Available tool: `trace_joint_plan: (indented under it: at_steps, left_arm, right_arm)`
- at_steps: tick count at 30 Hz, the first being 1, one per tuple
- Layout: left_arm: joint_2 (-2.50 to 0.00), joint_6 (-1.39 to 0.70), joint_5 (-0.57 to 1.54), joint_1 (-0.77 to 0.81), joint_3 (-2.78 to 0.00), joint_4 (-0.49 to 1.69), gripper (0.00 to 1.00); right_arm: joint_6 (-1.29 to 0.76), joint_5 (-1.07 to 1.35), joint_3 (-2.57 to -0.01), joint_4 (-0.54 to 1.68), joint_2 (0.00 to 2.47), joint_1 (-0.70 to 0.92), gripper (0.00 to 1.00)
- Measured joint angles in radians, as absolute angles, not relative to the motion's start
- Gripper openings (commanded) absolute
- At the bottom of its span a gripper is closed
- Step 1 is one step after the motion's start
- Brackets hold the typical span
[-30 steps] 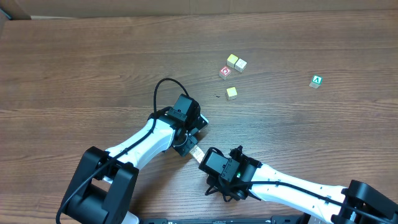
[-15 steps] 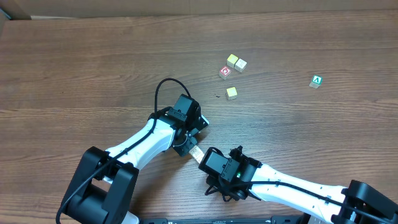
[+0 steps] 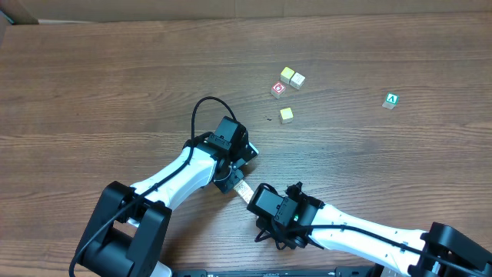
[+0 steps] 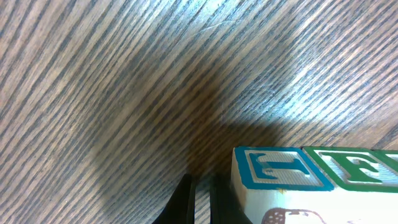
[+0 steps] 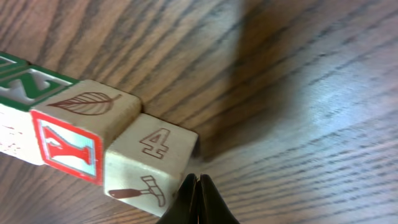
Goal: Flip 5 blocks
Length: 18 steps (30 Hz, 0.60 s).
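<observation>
No change noted over last second: left hand point(image 4: 200, 196) and right hand point(image 5: 198, 196) held static, fingers pressed together, nothing gripped. No flip judged started. Row of small pale wooden picture-and-letter blocks point(image 5: 81, 130) laid on brown wood-grain tabletop point(image 3: 115, 77) between hands, tips just beside end blocks. Faces seen: "4", hammer, leaf, red Y.

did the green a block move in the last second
No. In the overhead view the green A block sits where it was, at the same gap right of the pair of yellow cubes.
</observation>
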<state>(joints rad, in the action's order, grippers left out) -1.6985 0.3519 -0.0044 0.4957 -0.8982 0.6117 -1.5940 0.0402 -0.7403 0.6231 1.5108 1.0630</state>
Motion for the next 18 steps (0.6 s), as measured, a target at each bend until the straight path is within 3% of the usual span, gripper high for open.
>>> trace_joint_plan:
  at_steps: [18]
  left_arm:
    - [-1.699,0.389,-0.016,0.496,-0.898,0.601,0.04]
  right_arm:
    - [-1.593,0.053,-0.74,0.578,1.565,1.068,0.04]
